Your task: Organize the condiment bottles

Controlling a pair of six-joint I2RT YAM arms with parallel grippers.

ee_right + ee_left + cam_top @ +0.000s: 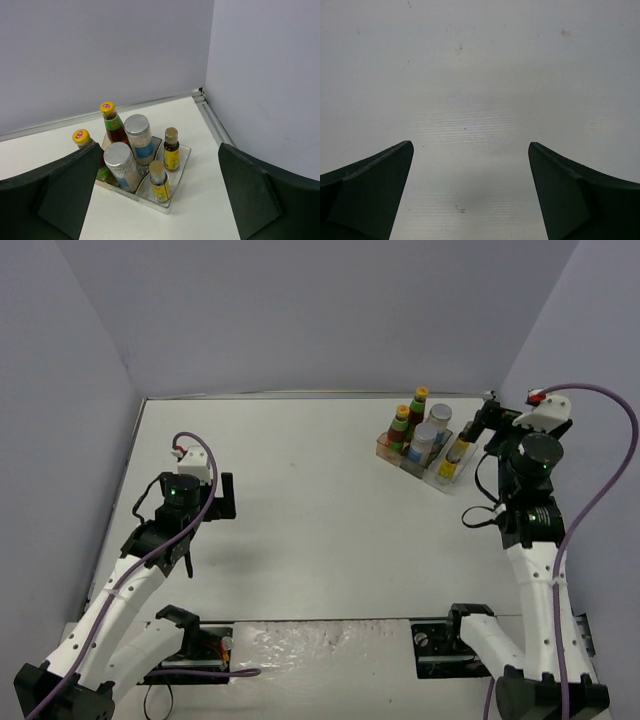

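All six condiment bottles stand upright in a clear tray at the back right. Two dark red bottles with yellow caps fill its left compartment. Two white jars with silver lids stand in the middle, and two slim brown yellow-labelled bottles on the right. The right wrist view shows the red bottles, the jars and the brown bottles. My right gripper is open and empty, just right of the tray and above it. My left gripper is open and empty over bare table at the left.
The tray sits near the back right corner, where the grey back wall and right wall meet. A metal strip runs along the table's right edge. White table lies between the two arms.
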